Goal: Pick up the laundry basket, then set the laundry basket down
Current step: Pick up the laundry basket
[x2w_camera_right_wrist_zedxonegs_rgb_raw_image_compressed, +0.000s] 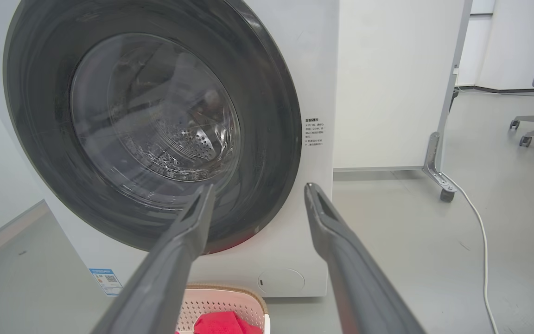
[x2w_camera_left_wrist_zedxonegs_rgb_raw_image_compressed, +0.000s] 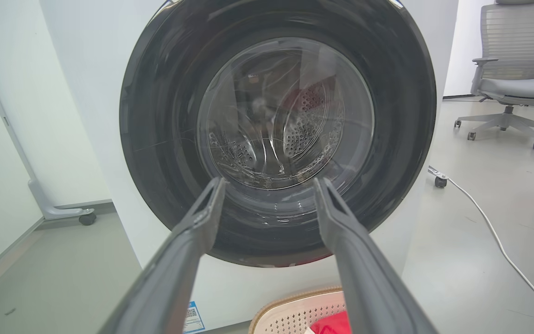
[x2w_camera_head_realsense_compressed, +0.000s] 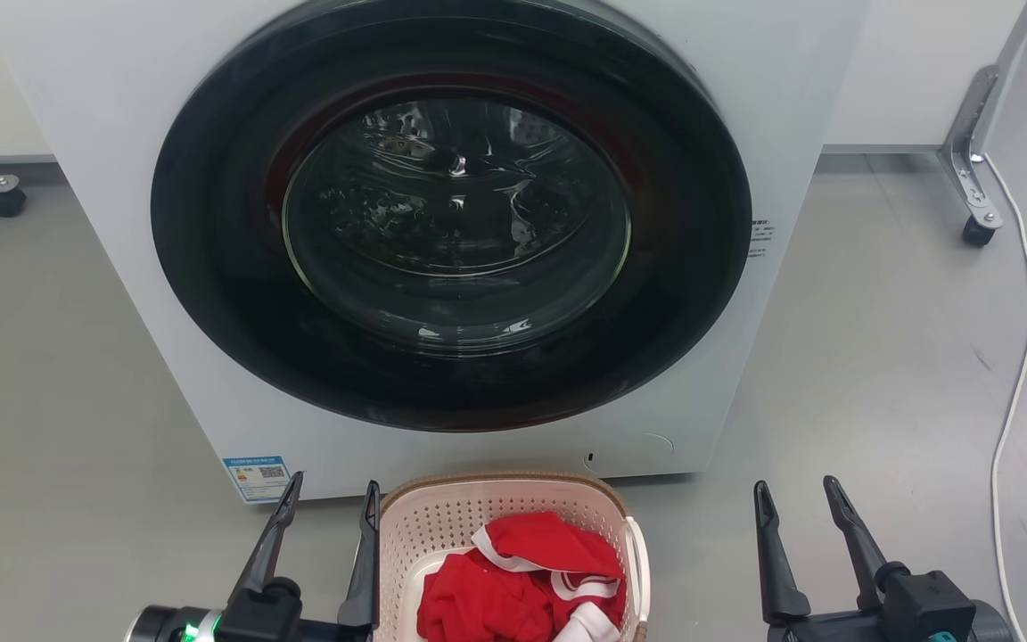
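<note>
The laundry basket (x2w_camera_head_realsense_compressed: 442, 517) is cream, perforated, with a brown rim and a white side handle. It stands on the floor right before the washing machine, at the bottom middle of the head view, and holds red and white clothes (x2w_camera_head_realsense_compressed: 531, 580). My left gripper (x2w_camera_head_realsense_compressed: 332, 496) is open just left of the basket, its right finger close beside the rim. Well to the right of the basket, my right gripper (x2w_camera_head_realsense_compressed: 796, 494) is open and apart from it. Both hold nothing. The basket's rim also peeks into the left wrist view (x2w_camera_left_wrist_zedxonegs_rgb_raw_image_compressed: 290, 306) and the right wrist view (x2w_camera_right_wrist_zedxonegs_rgb_raw_image_compressed: 223, 301).
A white washing machine (x2w_camera_head_realsense_compressed: 121, 107) with a shut round dark door (x2w_camera_head_realsense_compressed: 451, 214) rises behind the basket. A white cable (x2w_camera_head_realsense_compressed: 1017, 374) runs over the grey floor at the right, past a caster foot (x2w_camera_head_realsense_compressed: 977, 209). An office chair (x2w_camera_left_wrist_zedxonegs_rgb_raw_image_compressed: 512, 83) stands farther right.
</note>
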Available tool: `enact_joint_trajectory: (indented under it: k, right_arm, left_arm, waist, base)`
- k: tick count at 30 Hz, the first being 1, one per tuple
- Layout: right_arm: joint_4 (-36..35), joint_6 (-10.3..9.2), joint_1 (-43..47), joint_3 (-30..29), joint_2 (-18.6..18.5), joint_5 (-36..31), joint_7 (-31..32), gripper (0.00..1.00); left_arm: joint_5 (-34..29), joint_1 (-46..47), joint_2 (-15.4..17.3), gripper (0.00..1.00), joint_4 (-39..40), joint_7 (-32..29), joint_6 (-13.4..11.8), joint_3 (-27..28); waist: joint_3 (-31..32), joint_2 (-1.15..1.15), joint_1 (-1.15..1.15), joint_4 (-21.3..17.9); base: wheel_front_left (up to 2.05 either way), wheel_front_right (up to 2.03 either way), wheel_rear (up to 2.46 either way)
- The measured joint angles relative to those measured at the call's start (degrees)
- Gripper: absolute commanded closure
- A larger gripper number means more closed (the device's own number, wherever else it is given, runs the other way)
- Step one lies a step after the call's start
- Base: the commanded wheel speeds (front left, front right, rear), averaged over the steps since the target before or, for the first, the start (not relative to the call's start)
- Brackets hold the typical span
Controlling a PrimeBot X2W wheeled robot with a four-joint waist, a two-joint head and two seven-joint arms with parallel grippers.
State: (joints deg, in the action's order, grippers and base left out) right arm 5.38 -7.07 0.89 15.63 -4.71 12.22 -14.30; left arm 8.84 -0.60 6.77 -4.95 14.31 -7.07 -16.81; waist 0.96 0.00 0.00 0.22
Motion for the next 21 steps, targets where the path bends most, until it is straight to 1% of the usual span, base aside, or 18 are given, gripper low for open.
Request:
enact_joint_trajectory:
  k: [12,17,21]
  right_arm:
    - [-0.6,0.1,0.7,-0.4,0.0,-0.2,0.0,0.0]
    - [-0.9,0.54,0.1,-0.9,0.0,-0.2,0.0,0.0]
    - [-0.5,0.94,-3.0,-1.6,0.0,-0.2,0.0,0.0]
  left_arm:
    - [0.0,-1.1,-0.1,0.0,0.8,0.0,0.0,0.5]
    - [0.0,-1.0,0.0,0.0,1.6,0.0,0.1,0.9]
    - [0.3,0.6,0.0,0.0,1.4,0.0,0.6,1.5]
  waist:
    - [-0.9,0.0,0.0,0.0]
    - [-2.7,0.0,0.0,0.0]
    - [-5.1,0.0,0.0,-0.1]
  base:
    - [0.0,0.0,0.0]
    - [0.0,0.0,0.0]
    - [0.0,0.0,0.0]
